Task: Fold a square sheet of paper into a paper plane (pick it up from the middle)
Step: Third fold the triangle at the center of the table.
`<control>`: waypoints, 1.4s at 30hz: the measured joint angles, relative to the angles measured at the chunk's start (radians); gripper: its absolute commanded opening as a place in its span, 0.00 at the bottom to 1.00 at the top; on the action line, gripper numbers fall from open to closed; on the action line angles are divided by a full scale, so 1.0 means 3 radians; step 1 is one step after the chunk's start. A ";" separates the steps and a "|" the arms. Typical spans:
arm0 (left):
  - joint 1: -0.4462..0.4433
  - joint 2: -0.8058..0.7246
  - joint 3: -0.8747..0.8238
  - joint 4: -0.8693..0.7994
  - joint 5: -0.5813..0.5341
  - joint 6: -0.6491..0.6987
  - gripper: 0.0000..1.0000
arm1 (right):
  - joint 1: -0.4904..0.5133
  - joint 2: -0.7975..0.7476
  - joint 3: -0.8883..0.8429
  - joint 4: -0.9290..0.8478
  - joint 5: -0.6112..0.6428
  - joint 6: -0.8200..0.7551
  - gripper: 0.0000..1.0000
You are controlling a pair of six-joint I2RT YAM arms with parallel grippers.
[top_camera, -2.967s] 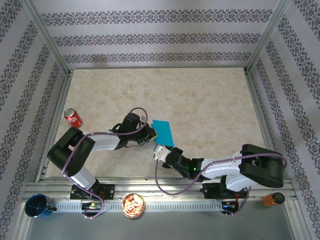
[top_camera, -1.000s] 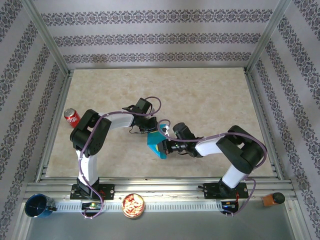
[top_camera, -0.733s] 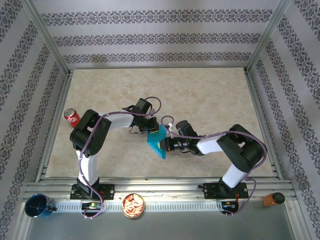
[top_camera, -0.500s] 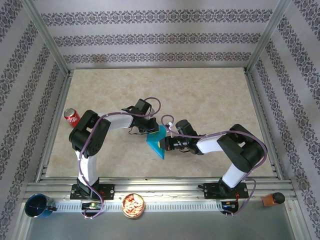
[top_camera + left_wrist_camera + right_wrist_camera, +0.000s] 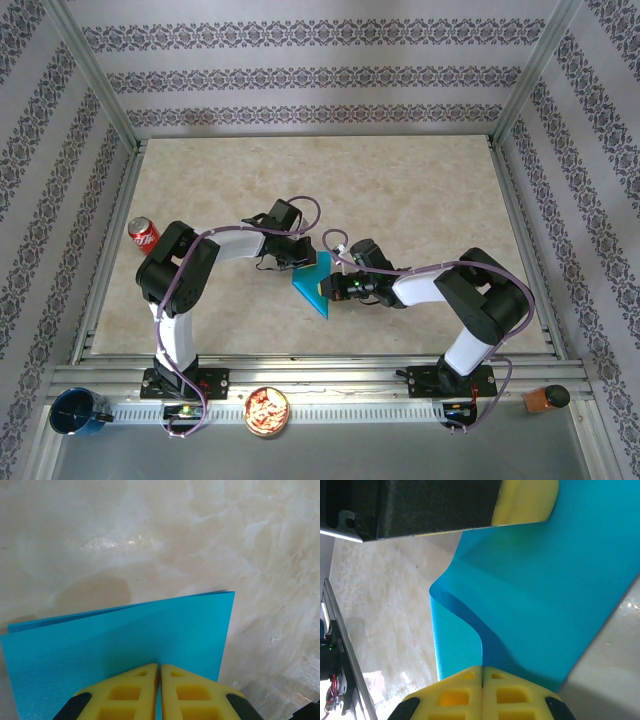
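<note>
Blue paper: the square sheet of paper [image 5: 318,284] is on the table [image 5: 400,190], near the middle, held between the two arms. It is bent over on itself, so two layers show in the left wrist view.
Left gripper: the left gripper [image 5: 159,669] has its yellow pads pressed together on top of the paper. I think it holds this side so the sheet cannot slip or spin.
Right gripper: the right gripper [image 5: 482,671] pinches an edge, with its pads tight and the paper between them. Two hands keep thin paper stiff enough to fold.
Bend: in the right wrist view the paper curls in a soft wave near the pinch. It is not a sharp crease yet.
Why on the table: my guess is the arms keep it down so they can bring edges together, then press it flat.
How far: it looks like an early fold. No pointed plane shape shows yet.
Watch out: pulling apart could tear it, and a loose pinch could drop it.
Other things: a red soda can [image 5: 145,236], a dark blue cup [image 5: 75,412] and a bowl of snacks [image 5: 267,411] sit well apart from the paper.
</note>
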 measured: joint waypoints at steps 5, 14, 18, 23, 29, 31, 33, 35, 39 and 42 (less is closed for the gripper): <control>0.0000 -0.0022 -0.0039 0.0036 0.0000 -0.0037 0.11 | 0.0000 0.0000 0.0025 -0.0034 0.0001 0.0000 0.00; 0.0000 -0.0045 -0.0072 0.0047 -0.0001 -0.0076 0.11 | 0.0001 0.0000 0.0067 -0.0233 0.0093 -0.0028 0.00; 0.0000 -0.0053 -0.0093 0.0081 0.0000 -0.0088 0.11 | 0.0003 0.0000 0.0112 -0.0322 0.0126 -0.0065 0.00; 0.0000 -0.0057 -0.0107 0.0106 0.0000 -0.0090 0.11 | 0.0003 -0.0001 0.0122 -0.0373 0.0127 -0.0075 0.00; 0.0000 -0.0075 -0.0130 0.0112 -0.0001 -0.0103 0.11 | 0.0004 0.0000 0.0123 -0.0401 0.0125 -0.0074 0.00; 0.0000 -0.0079 -0.0136 0.0112 -0.0001 -0.0104 0.11 | 0.0009 0.0000 0.0130 -0.0408 0.0122 -0.0074 0.00; 0.0000 -0.0079 -0.0136 0.0112 -0.0001 -0.0112 0.11 | 0.0020 0.0000 0.0141 -0.0420 0.0114 -0.0074 0.00; 0.0000 -0.0079 -0.0136 0.0113 -0.0001 -0.0113 0.11 | 0.0025 0.0000 0.0159 -0.0425 0.0112 -0.0074 0.00; 0.0000 -0.0079 -0.0136 0.0113 -0.0001 -0.0114 0.11 | 0.0025 0.0000 0.0178 -0.0429 0.0098 -0.0072 0.00; 0.0000 -0.0079 -0.0136 0.0113 -0.0001 -0.0114 0.11 | 0.0032 0.0000 0.0178 -0.0449 0.0097 -0.0072 0.00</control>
